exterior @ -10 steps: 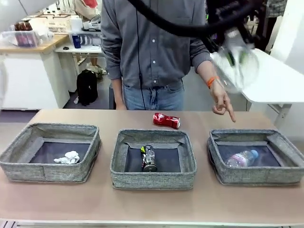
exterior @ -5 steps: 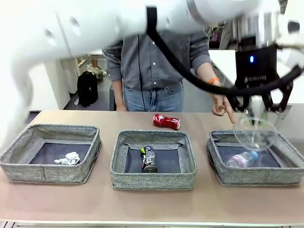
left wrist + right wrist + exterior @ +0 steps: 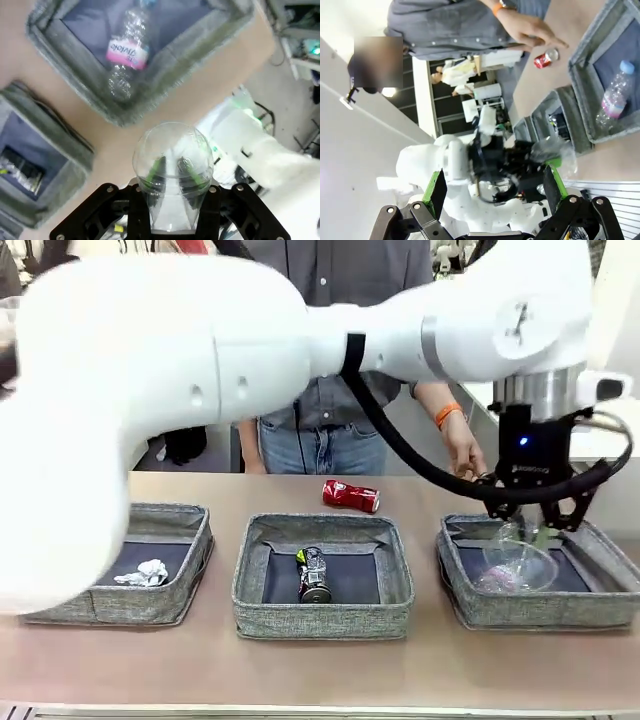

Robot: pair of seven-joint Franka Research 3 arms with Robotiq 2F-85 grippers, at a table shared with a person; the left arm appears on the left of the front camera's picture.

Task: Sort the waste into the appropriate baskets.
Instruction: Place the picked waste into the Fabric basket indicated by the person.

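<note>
- Left jaws closed on the clear plastic cup [image 3: 520, 565]; the cup hangs low over the right basket [image 3: 530, 618].
- Clear bottle [image 3: 125, 55] lies inside that basket.
- Right jaws spread wide, holding nothing.
- Red can [image 3: 350, 494] lies on the bench [image 3: 200, 670], behind the middle basket [image 3: 322, 620].
- Dark can [image 3: 314, 575] is in the middle basket; crumpled paper [image 3: 148, 572] is in the left basket [image 3: 150, 605].

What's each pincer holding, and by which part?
Left pincer: shut on the clear plastic cup, pinching its narrow base end. Right pincer: open, holding nothing.
</note>
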